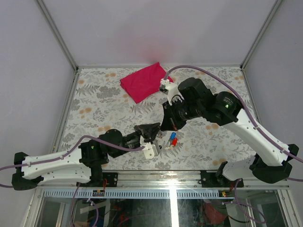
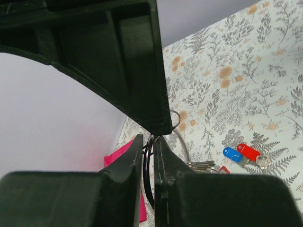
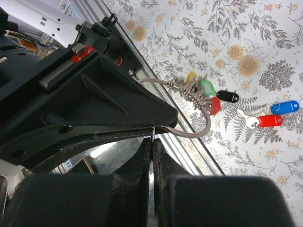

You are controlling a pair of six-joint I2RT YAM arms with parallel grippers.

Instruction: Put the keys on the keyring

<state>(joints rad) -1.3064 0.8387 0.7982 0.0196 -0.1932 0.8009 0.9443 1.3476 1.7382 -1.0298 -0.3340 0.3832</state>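
Left gripper (image 2: 147, 142), right gripper (image 3: 151, 142): fingers clenched on keyring (image 3: 207, 126). Risk: uneven pull slips ring; keys (image 3: 272, 120) lie on table (image 3: 246, 28).

So the table (image 1: 94, 101) is white with grey ferns and orange blooms, cloth (image 1: 144, 81) up top is magenta, red key (image 3: 270, 120), blue key (image 3: 285, 107), keyring (image 3: 199, 90) silvery I think.

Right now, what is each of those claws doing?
Left gripper: closed, pinching the keyring.
Right gripper: closed on the same keyring.
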